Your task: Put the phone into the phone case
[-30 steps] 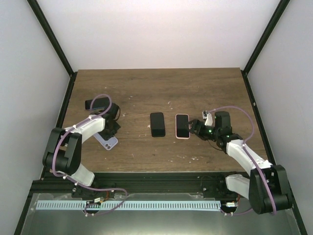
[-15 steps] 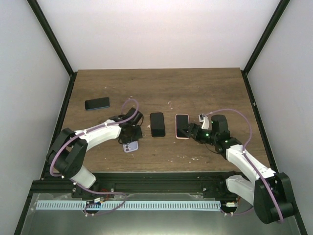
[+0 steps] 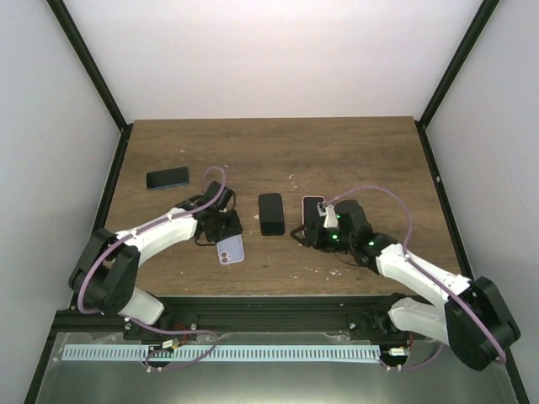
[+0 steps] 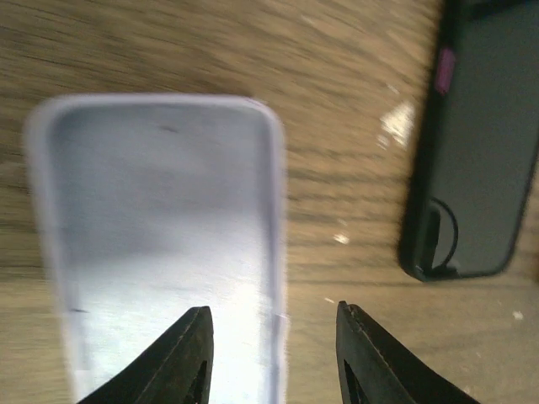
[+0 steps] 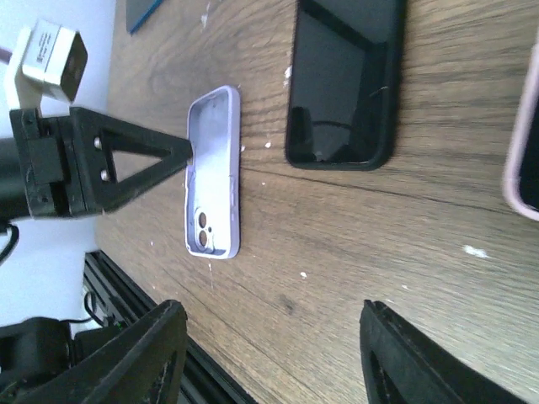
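Note:
An empty lavender phone case [image 3: 230, 249] lies open side up on the wooden table, left of centre. A black phone [image 3: 270, 213] lies flat at the centre. My left gripper [image 3: 225, 229] hovers at the case's far end. In the left wrist view my left gripper [image 4: 274, 353] is open, one finger over the case [image 4: 160, 244] and one over bare wood, straddling its right edge. The black phone [image 4: 480, 143] lies to the right. My right gripper [image 3: 306, 233] is open and empty, low over the wood [image 5: 278, 353], facing the case [image 5: 212, 181] and the phone [image 5: 341, 84].
A phone in a pink case [image 3: 313, 204] lies right of the black phone, partly under my right arm, its edge showing in the right wrist view [image 5: 524, 160]. A dark phone with a blue edge [image 3: 167, 178] lies far left. Black frame rails border the table.
The lavender case has moved right, from the left side toward the centre, along with my left gripper. My right gripper has moved left, past the pink-cased phone.

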